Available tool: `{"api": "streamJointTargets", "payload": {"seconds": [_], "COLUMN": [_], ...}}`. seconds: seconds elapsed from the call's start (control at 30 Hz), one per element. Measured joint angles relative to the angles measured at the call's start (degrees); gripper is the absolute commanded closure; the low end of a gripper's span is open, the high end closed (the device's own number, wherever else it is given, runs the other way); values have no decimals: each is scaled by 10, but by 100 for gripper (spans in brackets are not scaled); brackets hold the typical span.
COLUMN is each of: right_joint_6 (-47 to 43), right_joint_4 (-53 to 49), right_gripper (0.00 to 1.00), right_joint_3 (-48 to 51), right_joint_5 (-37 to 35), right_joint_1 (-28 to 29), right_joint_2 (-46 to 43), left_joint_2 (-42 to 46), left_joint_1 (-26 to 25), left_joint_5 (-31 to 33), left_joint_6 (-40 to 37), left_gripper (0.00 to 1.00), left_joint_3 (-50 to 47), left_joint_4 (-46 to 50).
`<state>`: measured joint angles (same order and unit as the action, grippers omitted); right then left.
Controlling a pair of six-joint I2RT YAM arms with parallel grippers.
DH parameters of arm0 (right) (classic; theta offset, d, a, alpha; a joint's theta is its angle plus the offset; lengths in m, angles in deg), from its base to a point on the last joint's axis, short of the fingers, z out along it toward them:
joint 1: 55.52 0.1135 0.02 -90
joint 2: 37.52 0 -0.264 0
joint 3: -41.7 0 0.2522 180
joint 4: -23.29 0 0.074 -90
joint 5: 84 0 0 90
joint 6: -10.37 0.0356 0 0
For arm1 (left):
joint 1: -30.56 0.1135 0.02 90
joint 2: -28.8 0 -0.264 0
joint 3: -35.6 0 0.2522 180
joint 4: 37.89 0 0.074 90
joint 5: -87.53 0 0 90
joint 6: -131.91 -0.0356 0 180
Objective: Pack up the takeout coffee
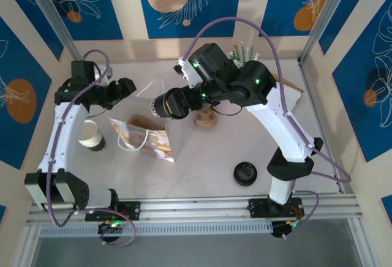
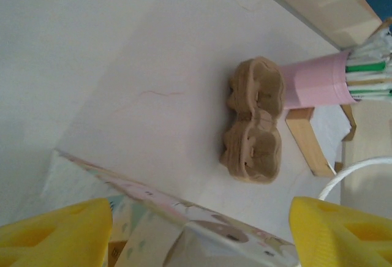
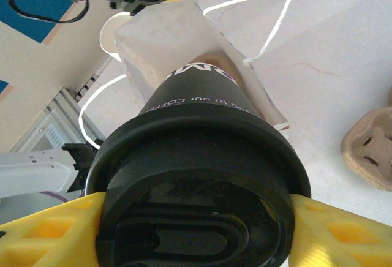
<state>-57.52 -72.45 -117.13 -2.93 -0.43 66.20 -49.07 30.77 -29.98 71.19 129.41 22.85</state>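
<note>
right wrist view: the right gripper [image 3: 196, 233] is clamped on the coffee cup [image 3: 196, 108] at its black lid. the cup lies sideways, base first, its long axis aimed into the mouth of the paper bag [image 3: 156, 40] just ahead. at the bag's far rim the left gripper [image 2: 199, 236] hangs with fingers apart, gripping nothing.

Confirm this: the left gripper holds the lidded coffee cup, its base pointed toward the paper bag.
Wrong arm. The right gripper holds the takeout coffee, its base pointed toward the paper bag. The right wrist view shows its yellow fingers either side of the black lid; the left gripper is open.
</note>
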Motion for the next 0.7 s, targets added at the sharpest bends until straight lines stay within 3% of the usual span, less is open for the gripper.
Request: {"api": "streamJointTargets", "payload": {"seconds": [0.47,0.7], "right_joint_6": [4,9], "right_joint_4": [-35,-59], "right_gripper": [40,40], "right_joint_3": [-5,-6], "right_joint_5": [7,9], "right_joint_1": [1,16], "right_joint_2": [30,30], "left_joint_2": [-107,-139], "left_joint_1": [-125,-116], "left_joint_5": [-2,5], "left_joint_6": [36,26], "left_gripper": [22,8], "left_joint_3": [63,133], "left_joint_4": [-70,-55]}}
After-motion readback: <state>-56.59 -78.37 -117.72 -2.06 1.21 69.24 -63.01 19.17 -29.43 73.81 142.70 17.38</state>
